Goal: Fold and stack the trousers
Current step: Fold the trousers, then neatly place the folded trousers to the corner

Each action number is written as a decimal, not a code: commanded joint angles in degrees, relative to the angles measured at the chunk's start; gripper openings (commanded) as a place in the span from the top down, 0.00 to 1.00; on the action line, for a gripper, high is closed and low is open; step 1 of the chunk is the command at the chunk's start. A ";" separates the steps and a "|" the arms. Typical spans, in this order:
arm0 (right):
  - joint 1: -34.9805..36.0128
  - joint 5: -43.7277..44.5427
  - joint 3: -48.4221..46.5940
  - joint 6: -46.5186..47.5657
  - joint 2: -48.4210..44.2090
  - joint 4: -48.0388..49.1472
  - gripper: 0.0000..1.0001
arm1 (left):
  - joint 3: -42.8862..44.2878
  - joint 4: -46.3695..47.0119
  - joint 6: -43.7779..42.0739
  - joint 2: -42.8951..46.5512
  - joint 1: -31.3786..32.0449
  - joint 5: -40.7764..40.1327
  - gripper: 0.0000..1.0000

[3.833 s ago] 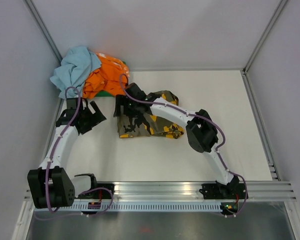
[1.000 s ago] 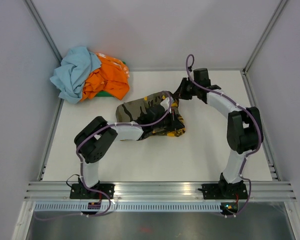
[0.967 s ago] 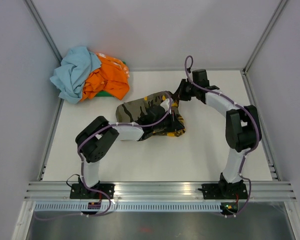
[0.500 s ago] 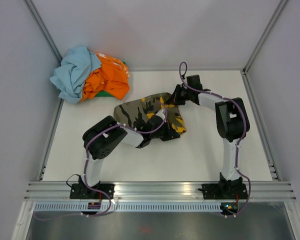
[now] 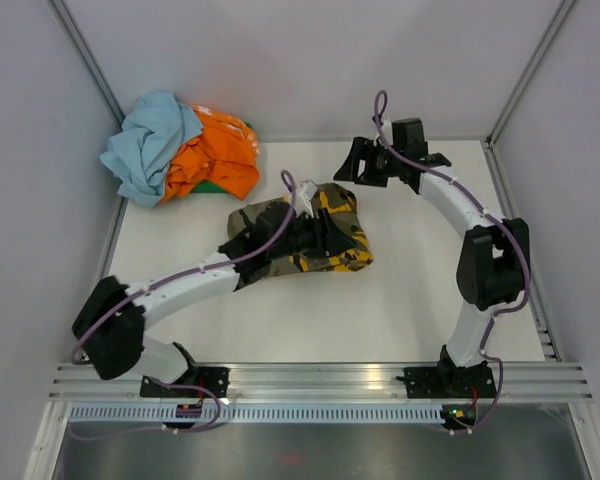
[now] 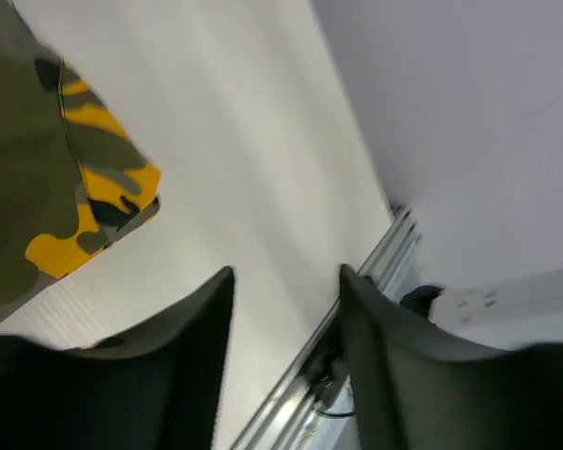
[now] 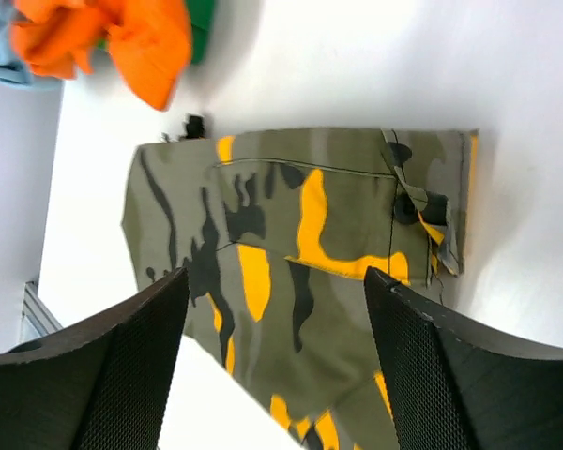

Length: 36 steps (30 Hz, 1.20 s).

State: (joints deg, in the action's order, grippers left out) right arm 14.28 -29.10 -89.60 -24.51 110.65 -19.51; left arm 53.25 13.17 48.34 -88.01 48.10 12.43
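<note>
The camouflage trousers (image 5: 325,215) lie folded into a compact bundle in the middle of the table (image 5: 420,290). My left gripper (image 5: 327,233) hovers over the bundle's near right part, open and empty. The left wrist view shows its open gripper (image 6: 286,281) above bare table, with one corner of the trousers (image 6: 47,178) at the upper left. My right gripper (image 5: 357,163) is open and empty, raised just behind the bundle's far right corner. In the right wrist view the open gripper (image 7: 275,281) looks down on the flat trousers (image 7: 300,244).
A pile of other clothes sits in the far left corner: a light blue cloth (image 5: 145,140), an orange one (image 5: 210,155) and a green edge (image 5: 216,186). The orange cloth also shows in the right wrist view (image 7: 122,42). Grey walls enclose the table; a metal rail (image 5: 320,380) runs along the near edge.
My right gripper has let go of the trousers' far corner and drawn back, open. My left arm has stretched out, its gripper lifted off the cloth. The bundle lies about as large as before.
</note>
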 commanded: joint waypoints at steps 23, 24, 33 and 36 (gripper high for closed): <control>-1.01 2.38 23.34 1.57 -3.61 14.32 0.08 | -11.24 -34.53 -10.54 24.46 -38.60 -7.77 0.27; -0.84 2.56 22.81 1.05 -2.73 14.41 0.08 | -11.16 -34.53 -11.07 24.81 -38.69 -7.77 0.27; 0.22 4.49 20.79 -0.71 3.60 14.68 0.44 | -10.19 -36.11 -12.83 27.62 -39.39 -9.52 0.27; -0.65 8.52 18.15 -0.89 5.53 11.17 0.94 | -9.84 -36.54 -13.27 27.54 -39.66 -9.88 0.27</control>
State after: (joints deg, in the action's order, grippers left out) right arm 14.11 -25.30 -68.42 -24.97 113.34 -6.81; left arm 41.30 -22.70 37.76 -61.30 8.93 3.25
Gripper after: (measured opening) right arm 0.234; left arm 0.732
